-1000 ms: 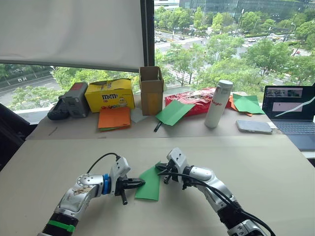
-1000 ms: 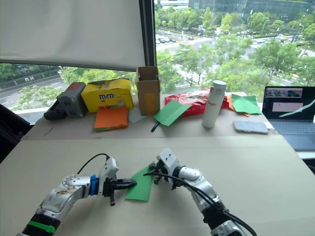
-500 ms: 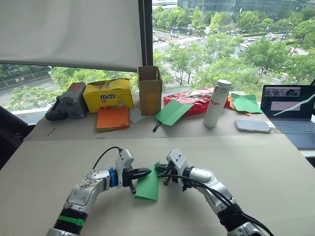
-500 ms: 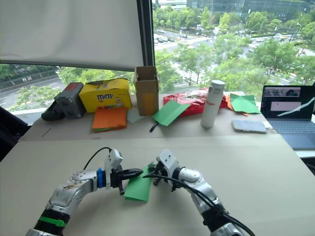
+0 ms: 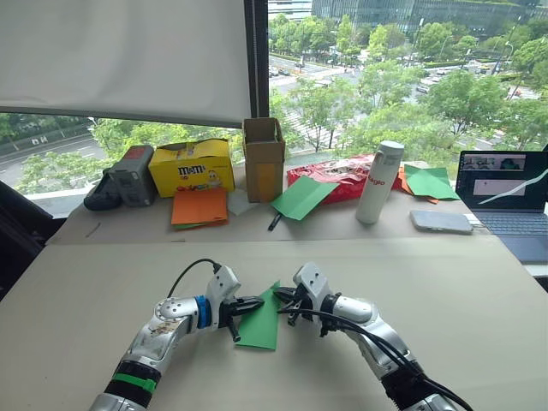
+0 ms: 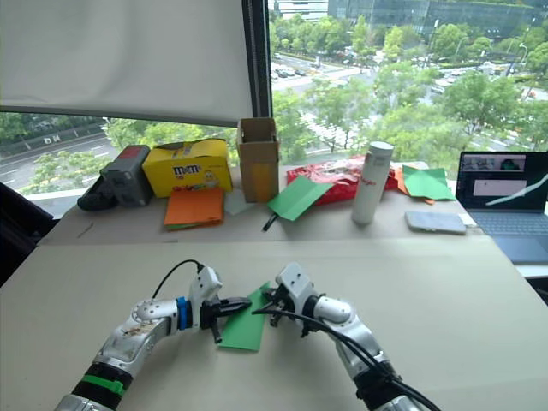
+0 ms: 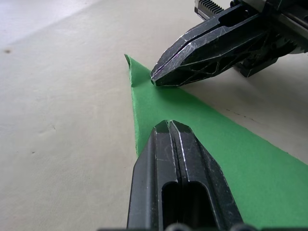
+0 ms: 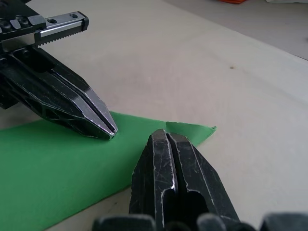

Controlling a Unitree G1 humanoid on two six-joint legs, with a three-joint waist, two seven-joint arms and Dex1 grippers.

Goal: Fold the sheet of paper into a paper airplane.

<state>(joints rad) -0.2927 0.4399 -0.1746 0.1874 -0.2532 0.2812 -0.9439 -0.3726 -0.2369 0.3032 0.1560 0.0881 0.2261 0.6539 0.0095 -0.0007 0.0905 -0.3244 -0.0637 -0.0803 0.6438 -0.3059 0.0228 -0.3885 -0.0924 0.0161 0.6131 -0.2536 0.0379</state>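
Tabletop [image 5: 479, 291]: sheet of paper [image 5: 259, 319] under jaws

Left gripper [image 5: 253, 304]: has moved in from the sheet's left edge onto its far part, fingers pressed together, tips down on the green.
Right gripper [image 5: 284, 299]: barely shifted, fingers closed at the far corner.
Gap between grippers: narrower, tips now near each other.
Sheet of paper [image 5: 259, 319]: far corner appears slightly lifted now.

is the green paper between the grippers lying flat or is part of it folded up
Mostly flat on the table. The sheet of paper has one small corner tip curled up, near the shut left gripper and right gripper.
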